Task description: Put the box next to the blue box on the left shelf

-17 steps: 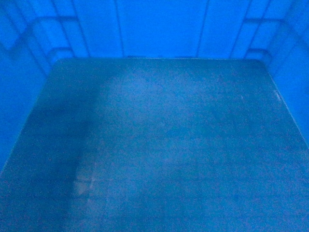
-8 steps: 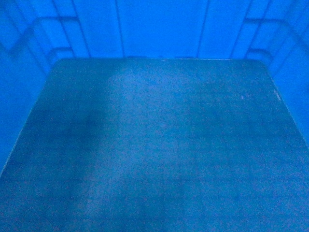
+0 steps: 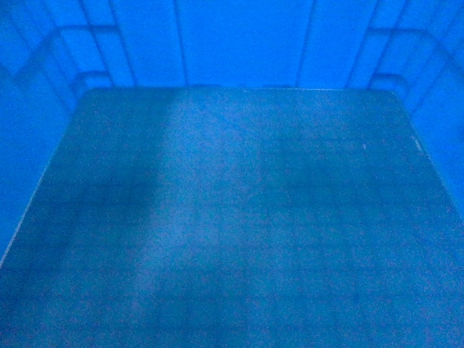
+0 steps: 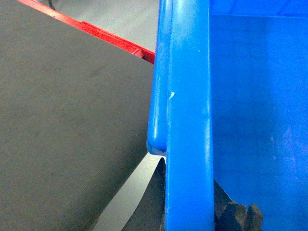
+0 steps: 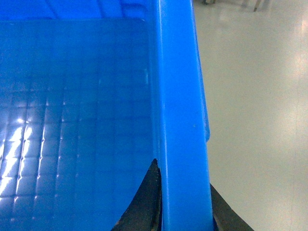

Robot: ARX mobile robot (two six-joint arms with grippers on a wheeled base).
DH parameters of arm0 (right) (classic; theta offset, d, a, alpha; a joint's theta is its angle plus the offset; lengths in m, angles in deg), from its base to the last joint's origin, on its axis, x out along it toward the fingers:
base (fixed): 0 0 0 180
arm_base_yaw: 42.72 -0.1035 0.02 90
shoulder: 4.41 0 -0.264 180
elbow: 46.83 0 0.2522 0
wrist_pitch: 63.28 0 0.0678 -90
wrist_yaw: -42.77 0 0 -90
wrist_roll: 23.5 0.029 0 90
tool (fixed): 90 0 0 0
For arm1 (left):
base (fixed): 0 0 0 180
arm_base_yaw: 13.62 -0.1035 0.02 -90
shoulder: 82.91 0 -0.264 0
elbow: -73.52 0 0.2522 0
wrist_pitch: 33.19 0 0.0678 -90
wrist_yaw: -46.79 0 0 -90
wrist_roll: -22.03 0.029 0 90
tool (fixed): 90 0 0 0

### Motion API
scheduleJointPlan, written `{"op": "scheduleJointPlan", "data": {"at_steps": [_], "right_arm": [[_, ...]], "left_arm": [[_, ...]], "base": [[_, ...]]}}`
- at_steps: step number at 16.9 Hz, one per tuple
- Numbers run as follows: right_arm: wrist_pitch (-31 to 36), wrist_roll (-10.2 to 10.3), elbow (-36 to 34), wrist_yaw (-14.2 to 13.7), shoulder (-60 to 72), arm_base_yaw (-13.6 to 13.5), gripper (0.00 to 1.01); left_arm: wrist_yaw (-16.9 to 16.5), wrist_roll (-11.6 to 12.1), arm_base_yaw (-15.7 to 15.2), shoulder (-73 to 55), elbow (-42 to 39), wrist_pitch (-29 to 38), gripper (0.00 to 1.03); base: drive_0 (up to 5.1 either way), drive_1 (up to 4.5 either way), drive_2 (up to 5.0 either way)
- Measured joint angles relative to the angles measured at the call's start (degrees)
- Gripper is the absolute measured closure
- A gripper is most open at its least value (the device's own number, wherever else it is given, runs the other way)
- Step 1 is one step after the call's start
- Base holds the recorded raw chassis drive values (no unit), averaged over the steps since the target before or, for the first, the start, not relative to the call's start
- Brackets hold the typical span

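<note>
A: Right fingers straddle the box rim, one inside, one outside, closed on it. Left fingers look clamped on the opposite rim.

B: So the box hangs between both arms?

A: Yes, carried; its floor fills the head view. A dark shelf with a red edge lies just beside it.

B: Next?

A: Probably find a place for the blue box, then lower it level.

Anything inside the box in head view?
No, the box shows only its bare grid-embossed floor and blue walls.
</note>
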Motion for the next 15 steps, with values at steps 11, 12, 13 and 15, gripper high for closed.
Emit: {"op": "scheduleJointPlan", "data": {"at_steps": [11, 12, 13, 15], "right_arm": [[0.0, -0.02, 0.0, 0.0, 0.0, 0.0, 0.92], [0.0, -0.02, 0.0, 0.0, 0.0, 0.0, 0.92], [0.0, -0.02, 0.0, 0.0, 0.0, 0.0, 0.92], [0.02, -0.02, 0.0, 0.0, 0.0, 0.0, 0.92]], "left_arm": [[0.02, 0.0, 0.02, 0.0, 0.0, 0.0, 0.94], [0.02, 0.0, 0.0, 0.0, 0.0, -0.02, 0.94], [0.04, 0.0, 0.0, 0.0, 0.0, -0.02, 0.94], [0.04, 0.0, 0.0, 0.0, 0.0, -0.02, 0.94]], "base": [[-1.6, -1.6, -1.6], [-1.6, -1.6, -1.6], [-1.6, -1.6, -1.6], [-1.7, -1.7, -1.7]]}}
